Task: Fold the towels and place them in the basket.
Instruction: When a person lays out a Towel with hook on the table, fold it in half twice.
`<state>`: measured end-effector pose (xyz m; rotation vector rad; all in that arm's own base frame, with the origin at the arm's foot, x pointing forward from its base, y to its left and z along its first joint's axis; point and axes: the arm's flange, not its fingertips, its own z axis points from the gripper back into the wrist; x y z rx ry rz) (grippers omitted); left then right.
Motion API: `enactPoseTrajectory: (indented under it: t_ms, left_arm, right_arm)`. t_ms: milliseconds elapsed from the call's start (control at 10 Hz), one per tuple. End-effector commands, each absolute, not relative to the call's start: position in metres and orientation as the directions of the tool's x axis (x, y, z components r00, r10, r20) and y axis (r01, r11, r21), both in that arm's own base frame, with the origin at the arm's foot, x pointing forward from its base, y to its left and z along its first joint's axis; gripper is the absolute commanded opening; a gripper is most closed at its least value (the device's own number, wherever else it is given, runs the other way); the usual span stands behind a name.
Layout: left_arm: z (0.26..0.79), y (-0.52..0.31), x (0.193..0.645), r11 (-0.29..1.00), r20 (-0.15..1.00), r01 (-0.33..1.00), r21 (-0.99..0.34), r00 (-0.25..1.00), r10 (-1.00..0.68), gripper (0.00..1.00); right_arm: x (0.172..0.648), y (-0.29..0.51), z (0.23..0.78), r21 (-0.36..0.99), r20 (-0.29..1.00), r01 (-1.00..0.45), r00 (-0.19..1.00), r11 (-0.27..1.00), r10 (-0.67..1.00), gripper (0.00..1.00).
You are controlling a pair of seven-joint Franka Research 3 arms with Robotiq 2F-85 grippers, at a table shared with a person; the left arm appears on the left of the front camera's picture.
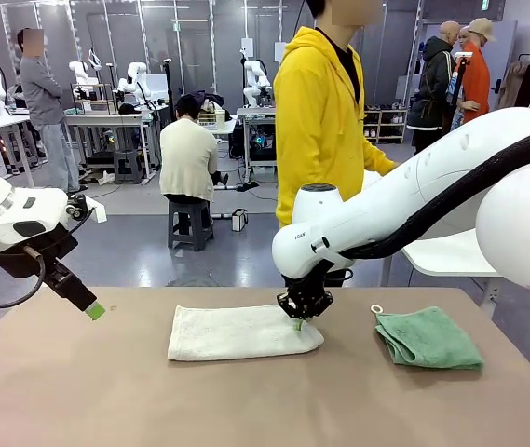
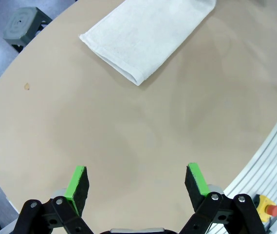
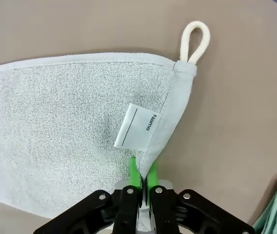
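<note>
A cream towel (image 1: 237,332) lies folded lengthwise in the middle of the table. My right gripper (image 1: 298,323) is shut on its right end. In the right wrist view the right gripper (image 3: 140,178) pinches the towel's edge (image 3: 55,122) just below a white name tag (image 3: 136,127) and a white corner loop (image 3: 195,41). A mint green towel (image 1: 427,337) lies folded at the right of the table. My left gripper (image 1: 95,310) hangs open above the table's left side, its fingers (image 2: 77,183) wide apart over bare tabletop, with the cream towel (image 2: 148,34) farther off. The basket is out of view.
A person in a yellow hoodie (image 1: 325,112) stands at the far side of the table. The brown tabletop (image 1: 106,391) is bare at the left and front. A red button (image 2: 269,209) sits by the table's edge in the left wrist view.
</note>
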<state>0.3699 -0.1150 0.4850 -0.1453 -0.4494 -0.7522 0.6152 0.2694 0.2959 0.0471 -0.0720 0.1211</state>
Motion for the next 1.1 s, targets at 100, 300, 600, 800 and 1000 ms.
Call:
enactPoseTrajectory:
  t_ms: [100, 300, 600, 800, 1000]
  left_arm:
    - [0.485, -0.114, 0.371, 0.728, 0.443, 0.684, 0.031, 0.644, -0.624, 1.00]
    - [0.485, -0.114, 0.371, 0.728, 0.443, 0.684, 0.031, 0.644, -0.624, 1.00]
    - [0.485, -0.114, 0.371, 0.728, 0.443, 0.684, 0.031, 0.644, -0.624, 1.00]
    - [0.485, -0.114, 0.371, 0.728, 0.443, 0.684, 0.031, 0.644, -0.624, 1.00]
    - [0.485, -0.114, 0.371, 0.728, 0.443, 0.684, 0.031, 0.644, -0.624, 1.00]
  right_arm:
    - [0.614, 0.257, 0.303, 0.001, 0.077, -0.094, 0.993, 0.996, 0.094, 0.00]
    - [0.612, 0.246, 0.335, -0.030, 0.111, -0.133, 0.985, 0.991, 0.136, 0.00]
    - [0.602, 0.255, 0.377, -0.004, 0.153, -0.184, 0.971, 0.983, 0.183, 0.00]
    - [0.596, 0.282, 0.397, 0.011, 0.180, -0.237, 0.956, 0.971, 0.232, 0.00]
    - [0.595, 0.314, 0.407, 0.086, 0.155, -0.278, 0.952, 0.957, 0.263, 0.00]
